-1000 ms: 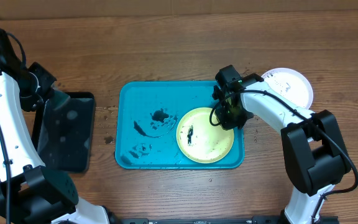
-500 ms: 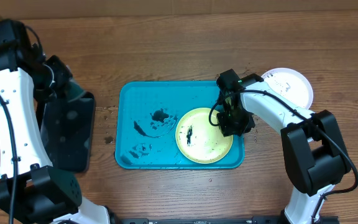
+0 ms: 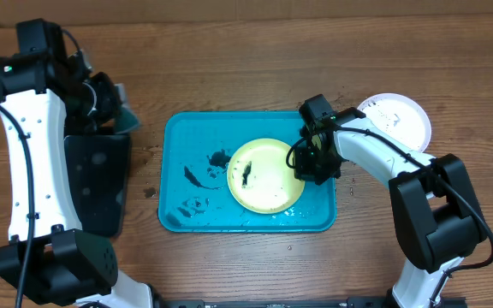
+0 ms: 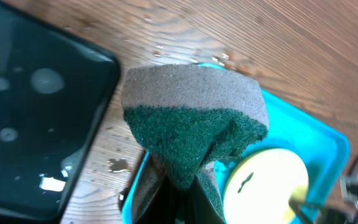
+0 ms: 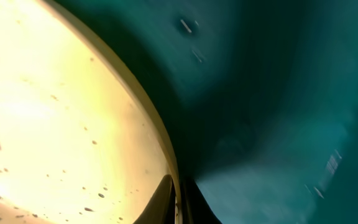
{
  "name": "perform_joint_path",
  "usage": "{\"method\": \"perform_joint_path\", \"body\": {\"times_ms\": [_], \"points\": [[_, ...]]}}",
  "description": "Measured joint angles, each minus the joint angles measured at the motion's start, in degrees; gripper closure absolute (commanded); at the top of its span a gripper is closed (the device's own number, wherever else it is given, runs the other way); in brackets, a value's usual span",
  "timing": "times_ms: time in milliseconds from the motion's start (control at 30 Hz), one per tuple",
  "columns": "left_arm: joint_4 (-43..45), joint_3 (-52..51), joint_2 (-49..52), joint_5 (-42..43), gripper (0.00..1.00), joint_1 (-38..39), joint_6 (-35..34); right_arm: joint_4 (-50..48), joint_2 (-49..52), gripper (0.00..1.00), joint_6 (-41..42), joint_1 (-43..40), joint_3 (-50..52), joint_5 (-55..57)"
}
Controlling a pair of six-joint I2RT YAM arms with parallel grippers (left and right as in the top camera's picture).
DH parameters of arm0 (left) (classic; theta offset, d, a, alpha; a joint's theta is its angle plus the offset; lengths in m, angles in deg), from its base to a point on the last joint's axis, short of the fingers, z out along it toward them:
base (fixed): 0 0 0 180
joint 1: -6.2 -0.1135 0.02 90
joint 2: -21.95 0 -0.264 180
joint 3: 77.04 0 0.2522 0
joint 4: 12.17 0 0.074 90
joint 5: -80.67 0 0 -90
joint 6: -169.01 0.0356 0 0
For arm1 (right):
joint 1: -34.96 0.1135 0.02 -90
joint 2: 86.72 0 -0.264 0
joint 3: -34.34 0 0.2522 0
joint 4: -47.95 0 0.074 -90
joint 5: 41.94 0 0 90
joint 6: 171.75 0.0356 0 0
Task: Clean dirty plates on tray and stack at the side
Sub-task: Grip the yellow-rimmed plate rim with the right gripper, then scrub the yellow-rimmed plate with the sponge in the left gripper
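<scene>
Yellow-green plate (image 3: 268, 180) lies in the turquoise tray (image 3: 174, 128), toward its 3 o'clock end, with a dark smear on its face. The right gripper (image 3: 313, 164) is pinched onto the plate's 3 o'clock rim, probably to steady it for wiping. The left gripper (image 3: 108, 104), clamped on a green-and-grey sponge (image 4: 194, 124), hovers off the tray's 10 o'clock corner, by the black tray (image 3: 92, 184). A white plate (image 3: 398, 120) sits outside at 2 o'clock, seemingly the stacking spot.
</scene>
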Motion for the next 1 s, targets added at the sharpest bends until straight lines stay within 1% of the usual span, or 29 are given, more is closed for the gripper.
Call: {"method": "perform_joint_path", "body": {"times_ms": [200,467,600,733,1000], "points": [[0.07,0.0,0.0,1.68,0.96,5.22,1.11,-6.95,0.02,0.96,0.57,0.0,0.31,-0.5],[1.01,-0.37,0.15,2.05,0.96,14.1,1.66,-12.63,0.28,0.96,-0.57,0.0,0.87,-1.53],[1.03,-0.37,1.75,2.43,0.96,18.47,1.44,-15.8,0.57,0.96,-0.72,0.0,1.01,-1.51],[0.9,-0.37,6.14,2.58,0.96,22.34,1.4,-18.01,0.68,0.96,-0.72,0.0,1.01,-1.49],[2.14,-0.44,17.77,4.17,0.96,31.39,0.76,-18.08,0.68,0.96,-0.7,0.0,1.03,-1.49]]}}
